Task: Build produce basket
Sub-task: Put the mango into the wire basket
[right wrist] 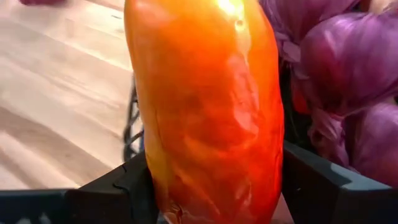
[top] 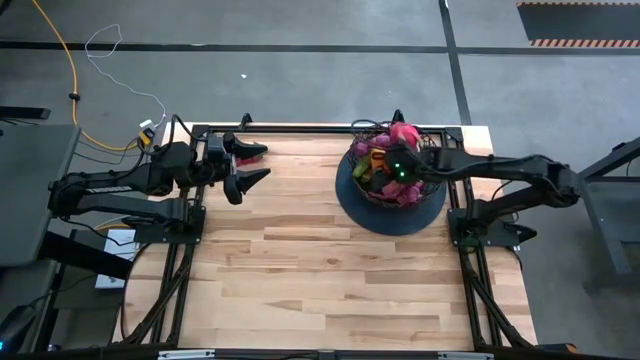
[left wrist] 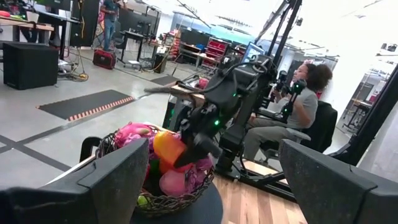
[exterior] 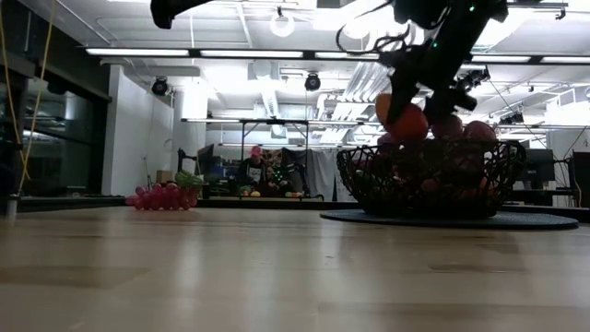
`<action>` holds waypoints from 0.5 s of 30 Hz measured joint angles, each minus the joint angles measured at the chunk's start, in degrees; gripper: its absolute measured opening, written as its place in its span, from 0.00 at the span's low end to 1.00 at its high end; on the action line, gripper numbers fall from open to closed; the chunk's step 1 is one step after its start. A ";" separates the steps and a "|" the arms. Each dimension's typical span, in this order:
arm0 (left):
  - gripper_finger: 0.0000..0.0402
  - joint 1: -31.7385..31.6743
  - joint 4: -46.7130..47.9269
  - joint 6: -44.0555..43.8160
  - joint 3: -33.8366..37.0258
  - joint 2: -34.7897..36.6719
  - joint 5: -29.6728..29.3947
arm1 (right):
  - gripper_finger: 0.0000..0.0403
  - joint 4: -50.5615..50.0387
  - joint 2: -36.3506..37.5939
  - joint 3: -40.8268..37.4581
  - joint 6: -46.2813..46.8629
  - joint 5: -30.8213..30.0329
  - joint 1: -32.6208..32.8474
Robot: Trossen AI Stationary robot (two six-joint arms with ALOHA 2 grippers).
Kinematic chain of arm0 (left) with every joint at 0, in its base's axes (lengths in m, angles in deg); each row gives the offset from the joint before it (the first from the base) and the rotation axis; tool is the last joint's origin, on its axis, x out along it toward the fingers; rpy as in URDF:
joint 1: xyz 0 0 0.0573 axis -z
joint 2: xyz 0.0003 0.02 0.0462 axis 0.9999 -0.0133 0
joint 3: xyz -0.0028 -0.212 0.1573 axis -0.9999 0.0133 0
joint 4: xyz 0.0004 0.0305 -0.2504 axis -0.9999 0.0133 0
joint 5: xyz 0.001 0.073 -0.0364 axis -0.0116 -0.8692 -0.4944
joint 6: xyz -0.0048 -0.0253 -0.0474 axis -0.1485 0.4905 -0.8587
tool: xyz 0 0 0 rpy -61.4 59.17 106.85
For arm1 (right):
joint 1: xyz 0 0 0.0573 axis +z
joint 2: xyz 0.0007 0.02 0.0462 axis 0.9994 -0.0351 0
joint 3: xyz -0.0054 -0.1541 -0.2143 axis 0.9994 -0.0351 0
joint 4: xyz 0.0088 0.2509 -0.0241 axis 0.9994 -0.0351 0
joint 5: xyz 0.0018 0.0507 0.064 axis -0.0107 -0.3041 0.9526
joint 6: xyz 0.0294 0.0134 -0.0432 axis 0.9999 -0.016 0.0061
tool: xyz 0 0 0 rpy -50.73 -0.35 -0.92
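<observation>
Orange and glossy, a long toy fruit (right wrist: 208, 106) fills the right wrist view, clamped between the right gripper (top: 383, 163)'s two dark fingers (right wrist: 323, 183) — clenched on the piece, not released. From above, that gripper hangs over the basket (top: 392, 178), which sits on its dark grey disc base (top: 385, 218) at about one o'clock on the pale wooden table (top: 330, 270), near the far edge. Inside the black wire mesh lies a heap of produce: pink pieces (top: 404, 134) at the far rim, purple onions just beside the held fruit, and red and green bits among them.

At table height the orange fruit (exterior: 404, 118) shows just above the basket's rim (exterior: 429, 148), with the arm coming down onto it from above. A separate pink-red cluster with green on it (exterior: 166, 195) lies well apart from the basket, on that view's far left.

Over at ten o'clock, the left gripper (top: 252, 163) waits above the table's far left corner, its fingers (top: 250, 150) spread wide apart and holding nothing — through them the left wrist view looks across at the basket (left wrist: 180, 196) and a seated person (left wrist: 292, 118) beyond the table.
</observation>
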 joint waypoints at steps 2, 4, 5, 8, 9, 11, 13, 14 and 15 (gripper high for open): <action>0.86 0.00 0.02 0.00 0.00 0.01 0.00 | 0.63 0.15 -1.77 -0.02 0.65 -0.52 0.02; 0.86 0.00 0.02 0.00 0.00 0.01 0.00 | 0.63 0.31 -3.33 -0.04 2.64 -0.70 0.02; 0.86 0.00 0.02 0.00 0.00 0.01 0.00 | 0.63 0.50 -4.09 -0.04 3.80 -0.72 0.02; 0.86 0.00 0.02 0.00 0.00 0.01 0.00 | 0.63 0.56 -6.23 -0.07 7.50 -0.70 0.02; 0.86 0.00 0.02 0.00 0.00 0.01 0.02 | 0.63 0.55 -6.86 -0.07 8.29 -0.70 0.02; 0.86 0.00 0.03 0.00 0.00 0.01 0.02 | 0.64 0.42 -8.01 -0.07 9.25 -0.71 0.02; 0.86 0.00 0.02 0.00 0.00 0.01 0.01 | 0.64 0.40 -9.10 -0.07 9.18 -0.32 0.02; 0.86 0.00 0.02 0.00 0.00 0.01 0.02 | 0.65 0.39 -9.57 -0.09 9.22 0.13 0.02; 0.86 0.00 0.02 0.00 0.00 0.01 0.02 | 0.65 0.47 -9.98 -0.09 9.32 0.27 0.02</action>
